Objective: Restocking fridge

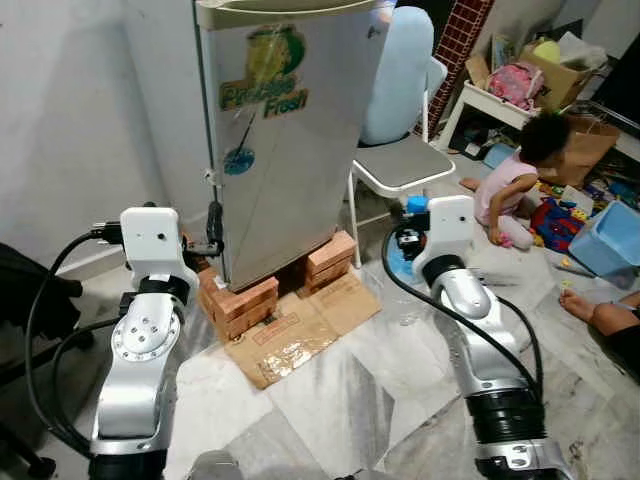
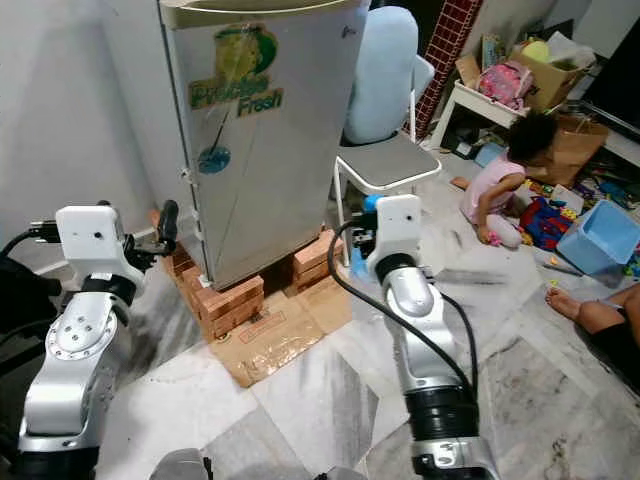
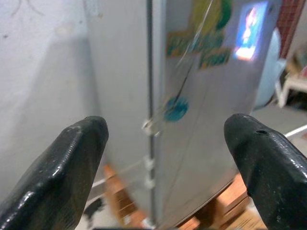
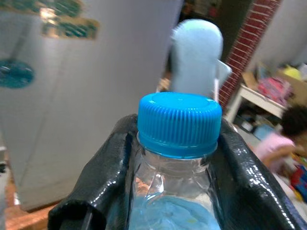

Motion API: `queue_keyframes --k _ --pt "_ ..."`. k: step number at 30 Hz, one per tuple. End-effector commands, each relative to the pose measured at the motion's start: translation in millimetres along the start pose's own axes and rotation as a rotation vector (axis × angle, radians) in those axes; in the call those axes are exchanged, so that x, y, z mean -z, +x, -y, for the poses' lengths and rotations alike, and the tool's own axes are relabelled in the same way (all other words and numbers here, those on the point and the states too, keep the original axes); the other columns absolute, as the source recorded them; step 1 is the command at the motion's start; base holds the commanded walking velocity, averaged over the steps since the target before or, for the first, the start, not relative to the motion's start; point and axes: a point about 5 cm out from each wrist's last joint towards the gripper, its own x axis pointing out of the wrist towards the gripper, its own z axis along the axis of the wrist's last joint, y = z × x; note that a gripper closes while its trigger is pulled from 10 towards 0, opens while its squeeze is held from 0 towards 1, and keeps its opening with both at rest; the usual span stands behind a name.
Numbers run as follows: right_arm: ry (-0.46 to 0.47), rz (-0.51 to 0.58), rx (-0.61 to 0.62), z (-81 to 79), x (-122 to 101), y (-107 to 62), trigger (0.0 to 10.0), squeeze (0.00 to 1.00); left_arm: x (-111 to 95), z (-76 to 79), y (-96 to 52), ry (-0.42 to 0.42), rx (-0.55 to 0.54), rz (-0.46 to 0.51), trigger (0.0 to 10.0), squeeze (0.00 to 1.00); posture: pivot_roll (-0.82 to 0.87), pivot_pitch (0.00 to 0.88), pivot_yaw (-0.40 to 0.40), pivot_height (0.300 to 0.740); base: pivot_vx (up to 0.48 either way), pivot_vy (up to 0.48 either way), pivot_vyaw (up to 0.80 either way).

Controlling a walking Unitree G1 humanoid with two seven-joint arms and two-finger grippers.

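Our right gripper clamps a water bottle for restocking; our left gripper, fingers spread, faces the closed fridge door edge.

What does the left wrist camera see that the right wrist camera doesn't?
Left wrist view: the left tool open, its two black fingers wide apart, aimed at the closed fridge door's edge. Right wrist view: the right tool shut on a bottle with a blue cap, and a chair behind. Both share the silver fridge with its green sticker.
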Motion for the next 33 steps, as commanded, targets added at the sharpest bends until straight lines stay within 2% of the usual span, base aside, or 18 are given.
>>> queue_keyframes --k 1,5,7,10,11,17,19,24,26,28,33 --pt "0.018 0.024 0.036 7.9 -3 -4.8 10.0 0.00 6 0.1 -6.6 0.028 0.018 -0.029 10.0 0.00 0.12 0.000 -0.101 0.740 0.000 0.000 0.00" --pt "0.016 0.004 0.048 9.7 6 -13.5 10.0 0.00 19 -2.2 -23.8 0.085 0.058 -0.067 10.0 0.00 0.11 0.000 -0.083 0.740 0.000 0.000 0.00" --pt "0.023 0.014 0.053 7.4 7 -15.3 10.0 0.00 22 -0.7 -26.6 0.109 0.081 -0.070 10.0 0.00 0.11 0.000 -0.056 0.740 0.000 0.000 0.00" --pt "0.009 0.034 0.063 6.1 6 -16.3 10.0 0.00 20 5.9 -25.2 0.081 0.122 -0.069 10.0 0.00 0.11 0.000 -0.042 0.740 0.000 0.000 0.00" --pt "0.059 0.008 0.068 4.5 9 -17.8 10.0 0.00 17 12.6 -22.1 0.096 0.158 -0.046 10.0 0.00 0.11 0.000 -0.042 0.740 0.000 0.000 0.00" --pt "0.127 0.015 0.055 -0.7 10 -23.3 10.0 0.00 14 12.6 -20.6 0.096 0.141 -0.051 10.0 0.00 0.11 0.000 -0.046 0.740 0.000 0.000 0.00" --pt "0.112 0.046 0.028 -3.3 6 -20.4 10.0 0.00 9 11.4 -19.4 0.113 0.130 -0.010 10.0 0.00 0.11 0.000 -0.054 0.740 0.000 0.000 0.00" --pt "0.122 0.035 0.021 -2.2 3 -8.1 10.0 0.00 7 14.4 -16.4 0.093 0.143 -0.012 10.0 0.00 0.13 0.000 -0.077 0.740 0.000 0.000 0.00" --pt "0.119 0.030 0.016 -1.7 3 -6.6 10.0 0.00 11 13.7 -20.4 0.057 0.142 -0.053 10.0 0.00 0.13 0.000 -0.079 0.740 0.000 0.398 -0.80" --pt "0.117 0.032 0.011 -1.9 3 -6.9 10.0 0.00 12 12.5 -21.6 0.081 0.138 -0.058 10.0 0.00 0.13 0.000 -0.086 0.740 0.000 0.439 -0.69" --pt "0.098 0.025 -0.012 -4.6 4 -10.4 10.0 0.00 10 17.1 -21.5 0.076 0.144 -0.047 10.0 0.00 0.12 0.012 -0.105 0.740 0.000 0.478 0.00"
